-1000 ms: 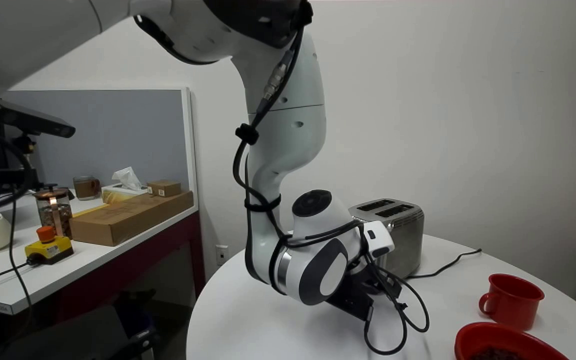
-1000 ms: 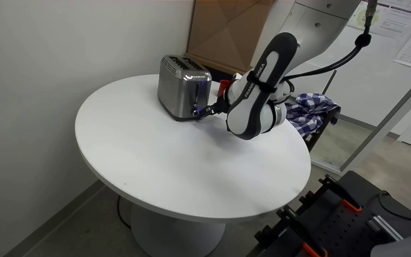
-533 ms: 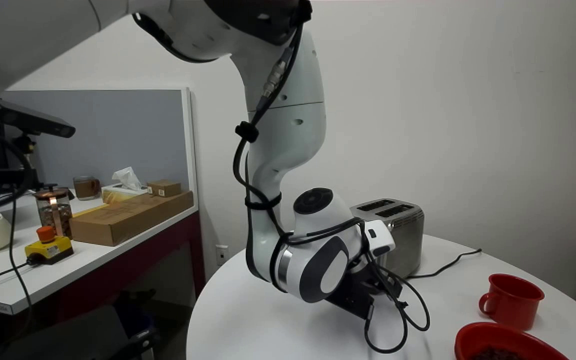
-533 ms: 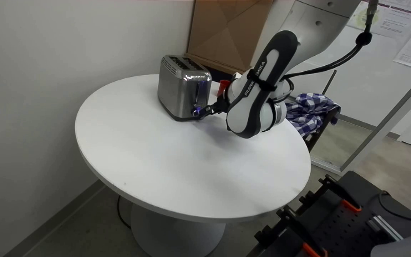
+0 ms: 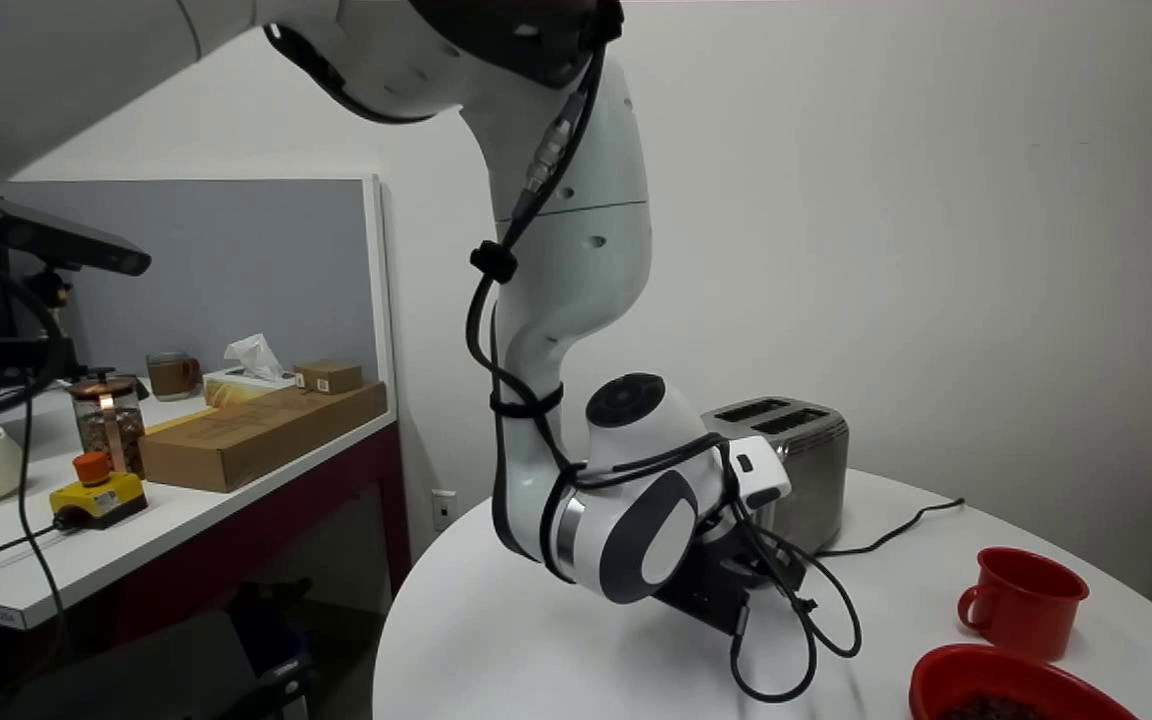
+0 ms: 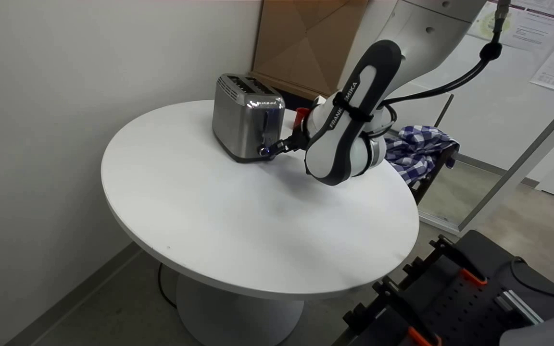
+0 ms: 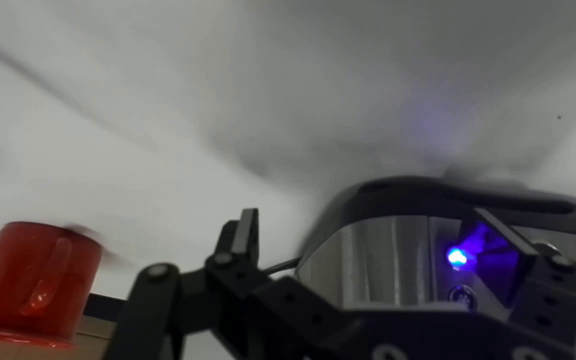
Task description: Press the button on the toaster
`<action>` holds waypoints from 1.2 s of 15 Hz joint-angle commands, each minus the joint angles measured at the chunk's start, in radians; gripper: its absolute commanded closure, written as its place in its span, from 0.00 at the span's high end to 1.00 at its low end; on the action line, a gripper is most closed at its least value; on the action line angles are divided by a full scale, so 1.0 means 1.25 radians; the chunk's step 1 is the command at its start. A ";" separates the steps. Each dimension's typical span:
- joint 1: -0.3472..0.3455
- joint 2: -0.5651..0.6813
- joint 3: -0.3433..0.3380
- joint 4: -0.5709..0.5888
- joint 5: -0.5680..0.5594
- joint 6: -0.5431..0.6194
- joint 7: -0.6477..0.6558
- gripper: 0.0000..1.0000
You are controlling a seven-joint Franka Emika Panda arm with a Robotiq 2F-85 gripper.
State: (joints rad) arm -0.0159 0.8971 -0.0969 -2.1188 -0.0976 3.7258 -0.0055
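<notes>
- Gripper (image 7: 372, 227): fingers (image 7: 506, 232) spread well apart, nothing clasped between them.
- The finger toward the right edge of the wrist view stands just beside a blue-lit spot, which I take for the button (image 7: 457, 257); whether the two touch, I cannot tell.
- The toaster (image 6: 233, 120) lies ahead of the fingertips, its narrow end facing them, its slots (image 6: 241, 85) running away along its long axis; the press most likely needs a push inward on that end.
- It stands upright on the white round table (image 6: 200, 206), near the wall (image 6: 113, 57).
- Against the frames of a second ago, the arm (image 5: 576, 240) sits slightly higher, the fingertips at about the same height, and in an exterior view less blue glow shows at the narrow end; the toaster has not moved.
</notes>
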 commanded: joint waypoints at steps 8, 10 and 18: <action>-0.015 -0.068 0.020 -0.023 0.022 -0.148 0.000 1.00; -0.027 -0.117 0.038 -0.034 0.022 -0.289 0.015 1.00; -0.124 -0.355 0.177 -0.108 0.104 -0.822 -0.017 1.00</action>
State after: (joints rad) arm -0.1378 0.5848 0.0697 -2.1804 -0.0525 2.8930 0.0147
